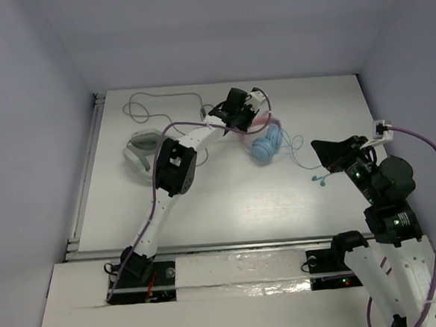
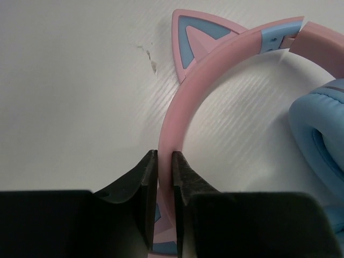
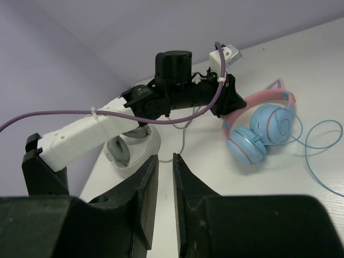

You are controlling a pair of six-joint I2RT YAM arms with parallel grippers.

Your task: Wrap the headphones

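- The headphones (image 1: 265, 141) lie right of centre on the far half of the worktop (image 1: 228, 208), earcups side by side, with the pink band (image 2: 177, 102) arching towards the far side.
- The left fingers (image 2: 164, 156) pinch that band across its thickness, so this arm has the hold.
- The right fingers (image 3: 165, 158) hang to the right, drawn almost together and holding nothing; the headphones lie left of them and farther off.
- The thin blue cable (image 1: 321, 179) trails loose from the earcups towards the right fingers, and its end is nearest that arm, which looks best placed to gather it.
- A grey-white hoop (image 1: 137, 150) and a grey cord (image 1: 161, 101) sit far left, beyond the left arm and out of the way.
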